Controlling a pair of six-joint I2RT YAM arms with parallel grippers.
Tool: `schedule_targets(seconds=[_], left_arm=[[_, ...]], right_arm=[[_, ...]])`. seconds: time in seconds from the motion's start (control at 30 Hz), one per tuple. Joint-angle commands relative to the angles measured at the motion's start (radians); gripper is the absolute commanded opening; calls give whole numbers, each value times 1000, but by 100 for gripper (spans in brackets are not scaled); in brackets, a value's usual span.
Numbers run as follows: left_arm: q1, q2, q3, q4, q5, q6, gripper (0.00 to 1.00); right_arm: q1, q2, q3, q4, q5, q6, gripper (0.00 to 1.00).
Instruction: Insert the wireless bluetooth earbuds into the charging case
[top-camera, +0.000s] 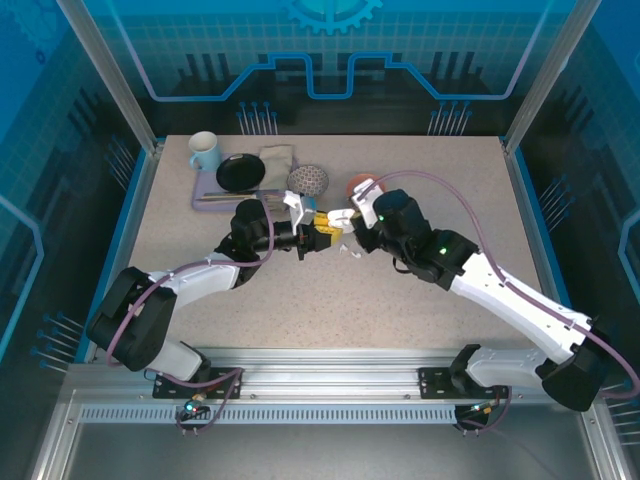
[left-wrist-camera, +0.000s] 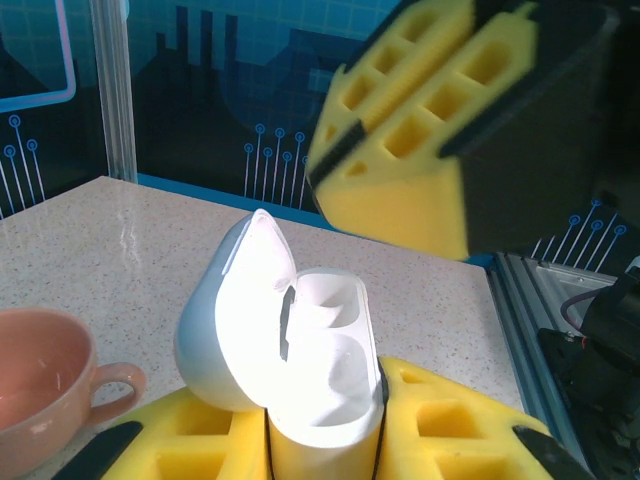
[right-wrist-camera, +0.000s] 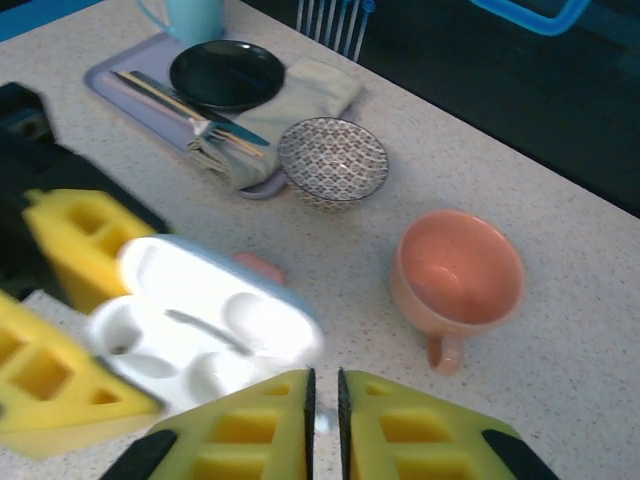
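The white charging case (left-wrist-camera: 310, 390) stands with its lid swung open, and my left gripper (left-wrist-camera: 322, 445) is shut on its base between the yellow pads. Both wells of the case (right-wrist-camera: 200, 325) look empty. My right gripper (right-wrist-camera: 322, 405) hovers just beside the case's open mouth. Its jaws are nearly together, holding nothing. From above, the left gripper (top-camera: 318, 238) and right gripper (top-camera: 348, 245) meet tip to tip at mid-table. A small salmon-pink thing (right-wrist-camera: 262, 268) lies on the table behind the case, partly hidden. I cannot tell what it is.
A salmon-pink cup (right-wrist-camera: 460, 275) stands right of the case, close behind the grippers (top-camera: 360, 185). A patterned bowl (right-wrist-camera: 333, 160) sits farther back. A lilac tray (top-camera: 205, 195) at the back left carries a black plate (top-camera: 240, 172), cutlery and a cloth, with a pale blue mug (top-camera: 204, 152) behind.
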Motion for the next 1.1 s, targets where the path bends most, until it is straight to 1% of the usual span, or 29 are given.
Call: schedule_targets(seconds=[0.0, 0.03, 0.1, 0.13, 0.2, 0.23, 0.27, 0.4, 0.57, 0.67, 0.8, 0.93, 1.07], left_arm=[[-3, -31, -10, 41, -22, 16, 0], [-3, -37, -17, 42, -27, 20, 0], [-1, -48, -32, 47, -41, 21, 0], [-1, -52, -38, 49, -51, 20, 0], [1, -63, -51, 54, -67, 18, 0], [3, -70, -57, 53, -80, 19, 0], [4, -76, -61, 51, -89, 17, 0], [21, -105, -80, 40, -113, 17, 0], [36, -139, -105, 44, -145, 9, 0], [41, -158, -113, 31, -154, 9, 0], [43, -183, -130, 23, -168, 8, 0], [45, -211, -141, 16, -184, 12, 0], [46, -221, -144, 9, -187, 15, 0]], right_arm=[[-84, -44, 31, -55, -79, 125, 19], [-114, -51, 26, -70, -95, 164, 22], [-178, -53, 7, -104, -135, 248, 32], [-202, -50, -11, -112, -153, 274, 34], [-225, -28, -50, -121, -171, 330, 44], [-235, -12, -72, -118, -185, 362, 47], [-237, 6, -88, -115, -192, 386, 50], [-227, 124, -126, -98, -224, 502, 55], [-194, 294, -114, -12, -275, 547, 56], [-169, 411, -46, 3, -303, 516, 56], [-146, 550, 60, -38, -304, 433, 55], [-146, 618, 106, -43, -284, 402, 55], [-154, 682, 146, -44, -304, 388, 54]])
